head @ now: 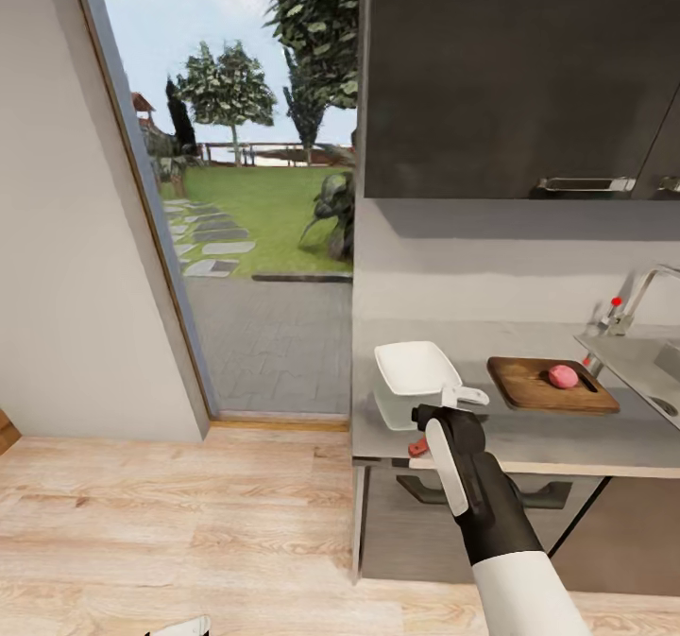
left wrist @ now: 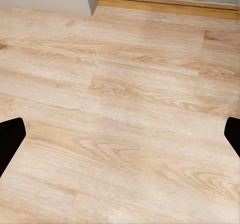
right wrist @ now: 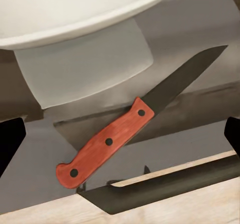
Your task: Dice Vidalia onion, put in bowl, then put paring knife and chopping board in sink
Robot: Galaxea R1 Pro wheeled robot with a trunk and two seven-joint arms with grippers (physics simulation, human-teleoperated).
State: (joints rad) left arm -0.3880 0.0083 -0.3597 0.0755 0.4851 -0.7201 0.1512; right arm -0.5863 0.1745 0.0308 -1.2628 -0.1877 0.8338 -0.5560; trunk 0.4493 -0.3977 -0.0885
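Right claw [head: 451, 407], low centre, hangs wide open and empty over the knife [right wrist: 131, 129], which lies flat at the worktop [head: 567, 442] edge below the bowl [head: 416, 369]. Further right, the onion [head: 563, 376] sits on the board [head: 529, 386], then the sink [head: 637, 362]. Left claw [left wrist: 120, 134] is spread open over floor [left wrist: 120, 99]
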